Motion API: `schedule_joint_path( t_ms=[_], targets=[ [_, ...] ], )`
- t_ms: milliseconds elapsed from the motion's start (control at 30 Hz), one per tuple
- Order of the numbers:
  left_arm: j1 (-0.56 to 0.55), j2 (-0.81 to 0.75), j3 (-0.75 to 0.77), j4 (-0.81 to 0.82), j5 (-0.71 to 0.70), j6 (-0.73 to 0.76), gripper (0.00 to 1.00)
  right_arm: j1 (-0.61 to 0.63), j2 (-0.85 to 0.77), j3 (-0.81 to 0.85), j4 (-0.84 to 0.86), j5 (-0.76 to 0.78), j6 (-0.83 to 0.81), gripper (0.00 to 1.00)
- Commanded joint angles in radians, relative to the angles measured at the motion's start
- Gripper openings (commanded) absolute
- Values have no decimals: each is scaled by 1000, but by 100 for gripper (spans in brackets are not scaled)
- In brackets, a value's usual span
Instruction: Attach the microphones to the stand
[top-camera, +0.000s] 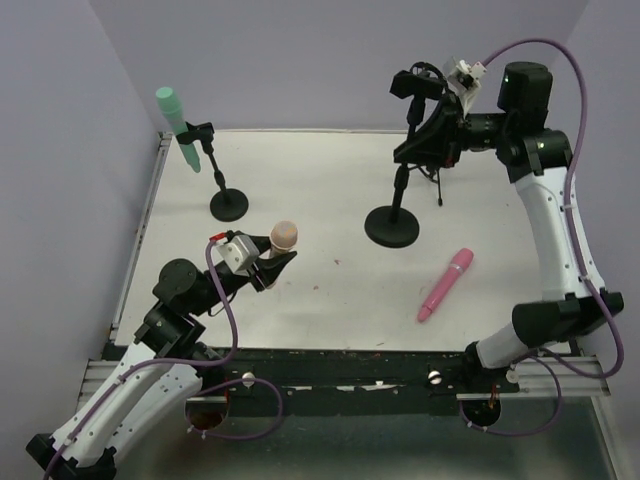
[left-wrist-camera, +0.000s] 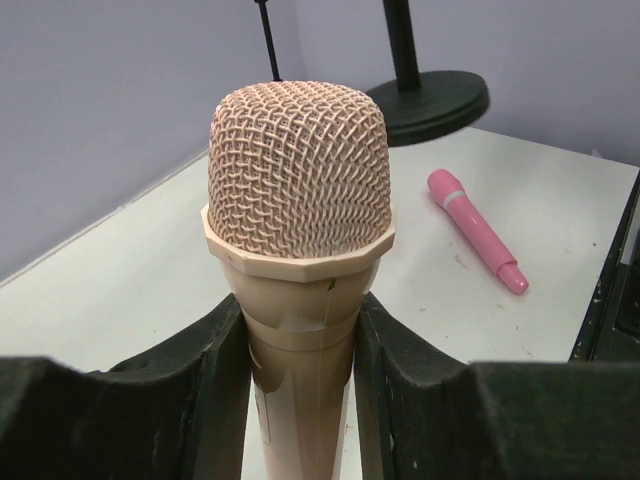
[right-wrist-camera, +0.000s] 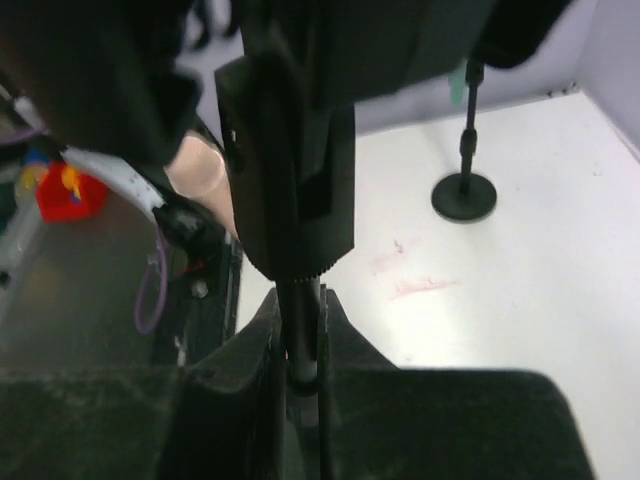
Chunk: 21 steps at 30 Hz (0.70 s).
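So, what's your left pincer (left-wrist-camera: 300, 335) doing?

Clamped on the peach microphone (left-wrist-camera: 298, 190). Both fingers press the handle just under the mesh head. The head pokes up above my fingers and the handle runs down below them.

And the other one?

My right pincer (right-wrist-camera: 298, 345) is closed on the thin pole of the big stand (top-camera: 392, 225). I'd say it's holding it up off the table. The clip (top-camera: 415, 85) sits above that pincer, with nothing in it that I can see.

Where's that clip from the loaded pincer?

Well apart, ahead and off to its right. The mic's long axis stands roughly upright, across the fingers, with the mesh head on top. I reckon it must line up with the clip before it goes in. The left arm holds the mic nearly still, so the right arm, with the stand, is the one to travel.

The rest?

The mint green microphone (top-camera: 178, 125) sits in the small stand (top-camera: 228, 205), ahead of the left pincer and slightly left. The pink microphone (top-camera: 445, 285) lies flat on the table (top-camera: 320, 190), far to that pincer's right and nearer my right arm, thin end toward me.
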Motion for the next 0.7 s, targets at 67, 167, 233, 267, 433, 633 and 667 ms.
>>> schedule_joint_path(
  t_ms=[67,167,233,267,433,633,667],
  targets=[
    [17,16,-4,44,49,-13,1,47,-205,-277,819,223,805,1],
    [17,7,-7,41,45,-13,1,53,-239,-357,710,404,600,1],
    [17,0,-7,41,45,-13,1,60,-264,-463,709,461,461,1],
    [17,0,-7,41,45,-11,1,58,-279,-532,732,472,418,1],
    [17,3,-7,44,49,-13,1,70,-311,-783,902,456,320,1],
    [18,5,-7,42,51,-11,1,104,-311,-949,1024,458,246,1],
    [18,7,-7,42,51,-13,1,116,-310,-974,1040,461,235,1]
  ],
)
